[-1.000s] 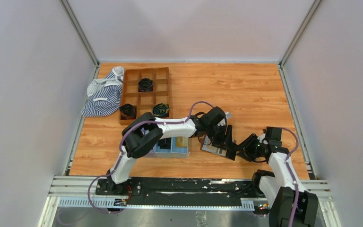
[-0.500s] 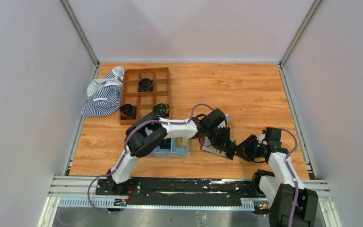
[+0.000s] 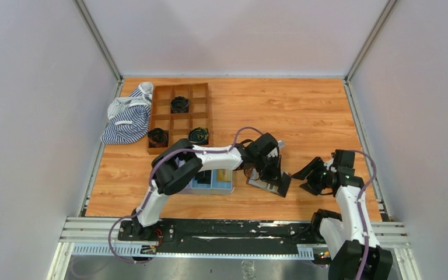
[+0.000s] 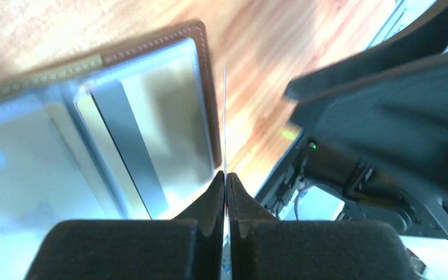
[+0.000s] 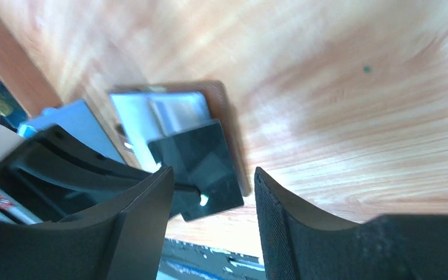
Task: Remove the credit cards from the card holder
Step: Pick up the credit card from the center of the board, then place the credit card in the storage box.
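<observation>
At the near right of the table (image 3: 326, 116), we find the right pincer (image 5: 212, 175) with its fingers apart, near the card holder but clear of it. The card holder (image 3: 263, 185) lies open and flat on the table, just right of the blue tray (image 3: 213, 190). Over it, the left pincer (image 4: 226, 175) is clamped on a dark credit card (image 5: 201, 163), which the left wrist view shows edge-on. We cannot tell whether the card's far edge touches the holder. Farther back on the left stands a wooden grid box (image 3: 151, 116) holding three dark coiled items (image 3: 179, 104), with a striped cloth (image 3: 125, 119) just beside its left wall.
</observation>
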